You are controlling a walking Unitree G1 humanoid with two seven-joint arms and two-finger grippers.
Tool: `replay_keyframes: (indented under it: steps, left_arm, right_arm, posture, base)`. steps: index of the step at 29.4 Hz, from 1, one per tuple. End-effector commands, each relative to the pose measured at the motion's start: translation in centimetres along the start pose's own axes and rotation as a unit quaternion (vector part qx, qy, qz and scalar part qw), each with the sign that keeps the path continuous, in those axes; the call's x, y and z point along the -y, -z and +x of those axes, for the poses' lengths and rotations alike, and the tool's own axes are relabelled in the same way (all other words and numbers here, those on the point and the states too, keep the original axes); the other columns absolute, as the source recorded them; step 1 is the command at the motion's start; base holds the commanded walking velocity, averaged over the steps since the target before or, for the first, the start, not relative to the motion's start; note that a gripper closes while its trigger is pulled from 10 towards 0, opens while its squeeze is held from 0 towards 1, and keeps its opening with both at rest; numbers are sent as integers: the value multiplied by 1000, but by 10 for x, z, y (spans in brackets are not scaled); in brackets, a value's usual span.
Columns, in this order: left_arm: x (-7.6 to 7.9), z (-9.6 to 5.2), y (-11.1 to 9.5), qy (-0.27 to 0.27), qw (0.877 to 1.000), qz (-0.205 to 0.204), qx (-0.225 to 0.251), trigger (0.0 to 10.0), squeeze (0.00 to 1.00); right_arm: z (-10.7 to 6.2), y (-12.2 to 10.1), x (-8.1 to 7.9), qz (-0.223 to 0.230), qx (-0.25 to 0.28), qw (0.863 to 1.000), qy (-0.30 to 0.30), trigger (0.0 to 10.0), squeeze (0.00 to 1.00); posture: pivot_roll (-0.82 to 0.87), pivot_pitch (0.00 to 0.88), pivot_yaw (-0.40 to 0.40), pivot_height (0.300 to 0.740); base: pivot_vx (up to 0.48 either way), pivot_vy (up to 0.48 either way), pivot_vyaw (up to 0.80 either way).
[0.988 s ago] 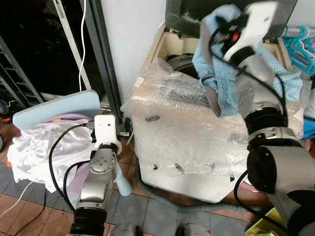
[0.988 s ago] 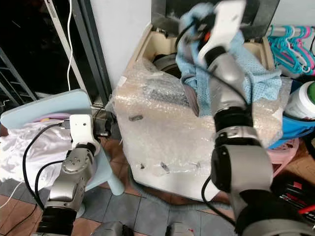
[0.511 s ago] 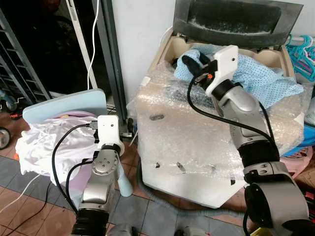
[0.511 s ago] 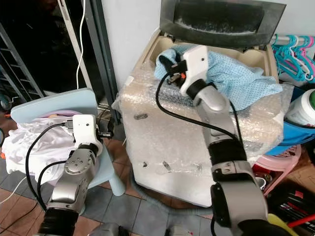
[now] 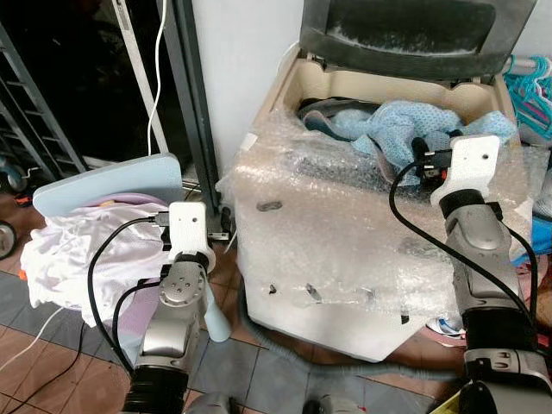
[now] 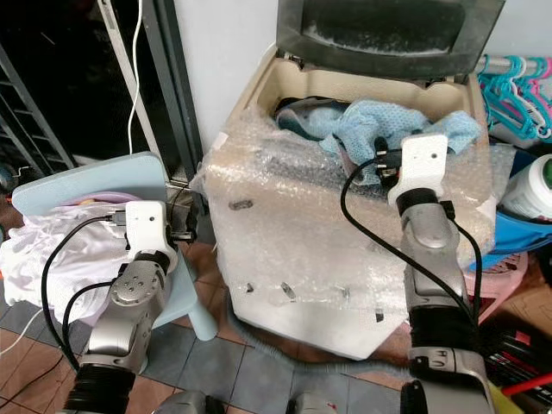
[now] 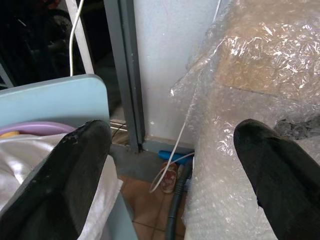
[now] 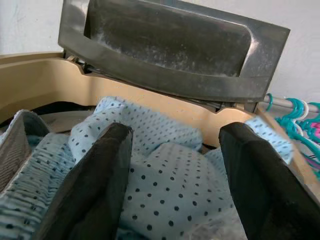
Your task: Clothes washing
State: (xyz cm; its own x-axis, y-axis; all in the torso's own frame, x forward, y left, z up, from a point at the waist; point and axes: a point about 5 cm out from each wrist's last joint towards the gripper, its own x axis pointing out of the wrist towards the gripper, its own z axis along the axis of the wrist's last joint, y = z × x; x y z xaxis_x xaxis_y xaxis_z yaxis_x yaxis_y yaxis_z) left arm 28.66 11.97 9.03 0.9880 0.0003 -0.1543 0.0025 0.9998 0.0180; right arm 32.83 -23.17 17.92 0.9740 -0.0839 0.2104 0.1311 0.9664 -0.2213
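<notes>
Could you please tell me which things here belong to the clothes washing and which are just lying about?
Job: washing machine, lid open; blue dotted garment in the tub; white laundry on the chair; open right claw.

Lying about: hangers, white cable.

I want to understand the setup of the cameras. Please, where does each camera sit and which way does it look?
Left eye view: on the head, looking forward and down at the washing machine, its raised lid and the blue dotted garment; both silver arms show.
Right eye view: the head's other eye, same scene.
Left wrist view: along the open left pincer toward the light blue chair and white laundry.
Right wrist view: along the open right pincer at the garment and lid.
Shared: both eyes and the right wrist see garment and lid.
</notes>
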Motion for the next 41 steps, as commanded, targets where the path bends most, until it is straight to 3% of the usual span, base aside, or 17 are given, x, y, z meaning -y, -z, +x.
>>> replay_keyframes:
  steps: [1,4,7,8,12,15,21,28,41]
  left_arm:
    - [0,-1,0,-4,1000,5,-1,10000,0]
    - [-1,-1,-1,-4,1000,6,0,10000,0]
    - [0,-2,-1,-5,1000,-3,2,10000,0]
    - [1,-3,-2,-6,1000,-10,4,10000,0]
    - [3,-3,-2,-3,1000,-12,1,10000,0]
    - [2,-2,-2,-3,1000,-17,-3,10000,0]
    - [2,-2,-2,-3,1000,-16,-4,10000,0]
    - [4,-1,-2,2,1000,-15,-3,10000,0]
    - [5,0,-5,-2,1000,-13,9,10000,0]
  right_arm:
    - [-3,-2,3,-2,4,1000,17,10000,1000]
    - [-9,0,6,-7,-2,999,43,10000,1000]
    - [-11,-6,-4,11,16,1000,16,10000,1000]
    - [-12,-14,-21,46,31,998,-32,10000,1000]
    - [-14,-22,-36,64,46,994,-78,10000,1000]
    - [-25,-34,-70,111,65,977,-168,10000,1000]
    - [-48,-28,-100,119,46,961,-246,10000,1000]
    - [-62,-19,-111,110,22,952,-285,10000,1000]
    - [-64,-13,-116,113,9,947,-300,10000,1000]
  posture:
    - [-65,0,12,740]
    - [-62,0,12,740]
    - [-63,0,14,740]
    - [-61,0,15,740]
    - [-61,0,17,740]
    - [-60,0,15,740]
    - [-58,0,14,740]
    - [-64,0,16,740]
    - [-58,0,11,740]
  base:
    - [0,0,0]
    - [0,0,0]
    - [0,0,0]
    - [0,0,0]
    - [0,0,0]
    - [0,411,0]
    - [0,480,0]
    - [0,480,0]
    - [0,0,800]
